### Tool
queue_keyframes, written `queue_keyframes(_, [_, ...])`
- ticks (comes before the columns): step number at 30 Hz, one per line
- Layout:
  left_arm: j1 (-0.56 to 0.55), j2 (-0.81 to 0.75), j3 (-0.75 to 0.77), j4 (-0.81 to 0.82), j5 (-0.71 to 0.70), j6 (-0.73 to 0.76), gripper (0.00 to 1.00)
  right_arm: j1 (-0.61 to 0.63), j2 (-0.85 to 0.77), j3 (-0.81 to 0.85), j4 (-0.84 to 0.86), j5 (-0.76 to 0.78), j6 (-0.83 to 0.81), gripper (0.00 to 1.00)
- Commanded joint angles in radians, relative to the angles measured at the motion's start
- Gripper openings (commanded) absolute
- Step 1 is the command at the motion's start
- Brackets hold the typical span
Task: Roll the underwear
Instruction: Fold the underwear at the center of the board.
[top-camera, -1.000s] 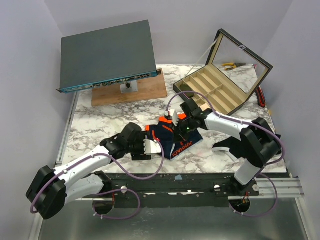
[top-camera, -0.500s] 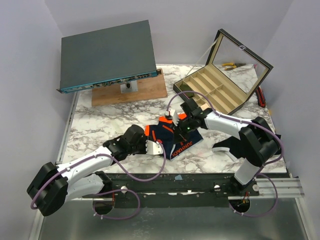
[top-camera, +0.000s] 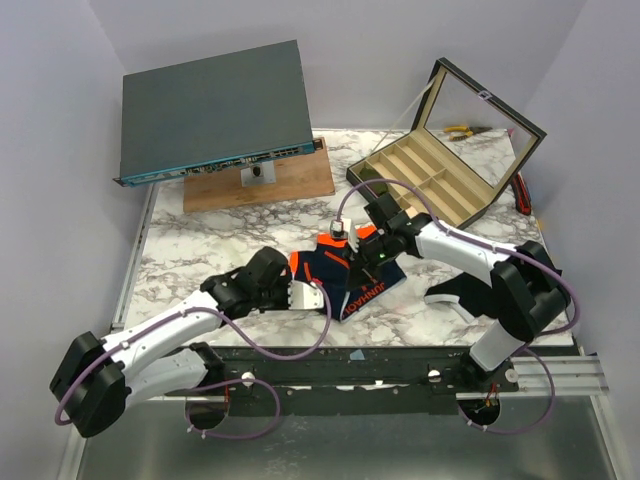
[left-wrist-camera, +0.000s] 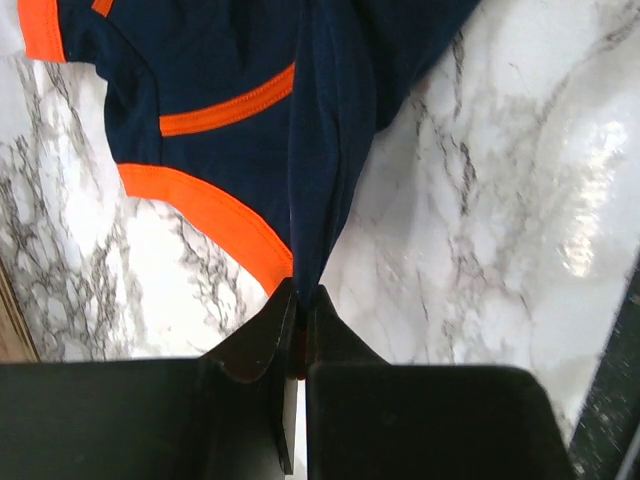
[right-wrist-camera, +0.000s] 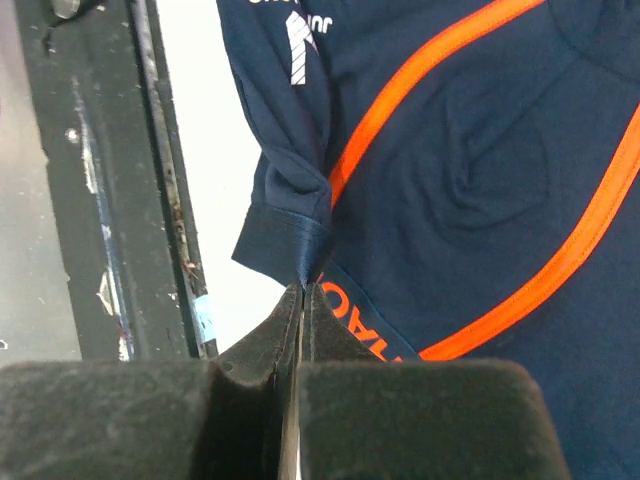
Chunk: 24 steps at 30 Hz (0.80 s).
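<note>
The underwear (top-camera: 348, 276), navy with orange trim and orange lettering on its band, lies crumpled on the marble table near the front middle. My left gripper (top-camera: 318, 295) comes in from the left and is shut on a navy fold at its near-left edge; the left wrist view shows the left gripper (left-wrist-camera: 303, 296) pinching that fold of the underwear (left-wrist-camera: 230, 70) beside the orange trim. My right gripper (top-camera: 358, 252) reaches over from the right and is shut on the garment's near part. In the right wrist view the right gripper (right-wrist-camera: 304, 290) nips a corner of the underwear (right-wrist-camera: 480, 150) by the band.
A grey network switch (top-camera: 215, 110) rests tilted on a wooden board (top-camera: 290, 185) at the back left. An open compartment box (top-camera: 440, 175) stands at the back right. A black cloth with a white edge (top-camera: 450, 295) lies right of the garment. The black rail (top-camera: 350, 365) borders the near edge.
My left gripper has closed from wide open onto the underwear's near-left fold after edging toward it. The right gripper stayed shut and lifted its corner slightly.
</note>
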Motion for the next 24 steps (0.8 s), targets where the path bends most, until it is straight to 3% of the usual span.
queue_keyframes(1, [-0.002,-0.094,0.050,-0.229,0.025,-0.050,0.00,0.019,-0.001,0.059,-0.090,-0.133,-0.073,0.01])
queue_keyframes(6, [-0.006,-0.133,0.109,-0.421,0.058,-0.095,0.00,0.051,0.033,0.091,-0.146,-0.179,-0.131,0.01])
queue_keyframes(12, [-0.043,-0.128,0.181,-0.518,0.067,-0.093,0.00,0.066,0.016,0.102,-0.250,-0.181,-0.198,0.01])
queue_keyframes(18, [-0.045,-0.028,0.331,-0.503,0.081,-0.045,0.00,0.053,-0.120,0.002,-0.203,-0.022,-0.125,0.01])
queue_keyframes(24, [0.010,0.149,0.431,-0.401,0.055,0.076,0.00,-0.103,-0.220,-0.080,-0.144,0.074,-0.034,0.01])
